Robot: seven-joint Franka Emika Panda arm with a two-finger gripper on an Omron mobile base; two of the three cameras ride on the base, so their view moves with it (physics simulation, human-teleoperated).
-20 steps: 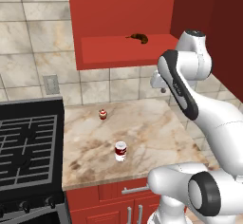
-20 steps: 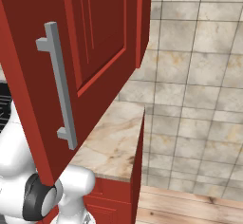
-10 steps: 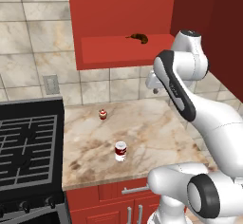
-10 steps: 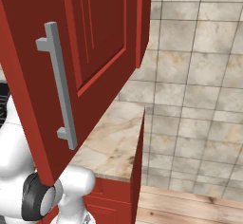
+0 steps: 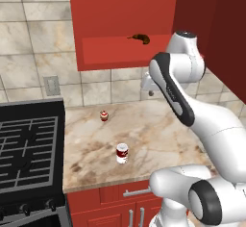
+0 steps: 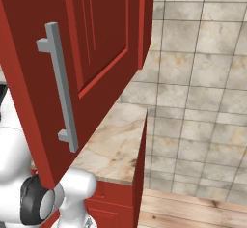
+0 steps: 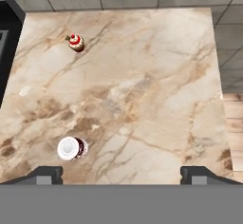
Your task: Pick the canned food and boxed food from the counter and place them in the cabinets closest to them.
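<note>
The canned food (image 5: 122,153), white with a red band, stands upright near the front edge of the counter (image 5: 158,134). The hand view looks down on the can's silvery top (image 7: 71,148), at the lower left just above the left fingertip. My gripper (image 7: 121,174) hangs high over the counter, open, with nothing between its fingers. In the left base view the hand (image 5: 146,84) sits below the open red cabinet (image 5: 115,53), right of the can and well above it. The boxed food is out of view.
A tiny red-and-tan round item (image 5: 104,115) sits near the back wall (image 7: 75,42). A small brown thing (image 5: 140,38) lies on the cabinet shelf. A black stove (image 5: 29,144) borders the counter's left. The open cabinet door (image 6: 96,53) with its silver handle (image 6: 60,87) hangs at the right.
The arm's upper links and the hand have swung a little to the left, out from the cabinet. The can and the small round item have not moved.
</note>
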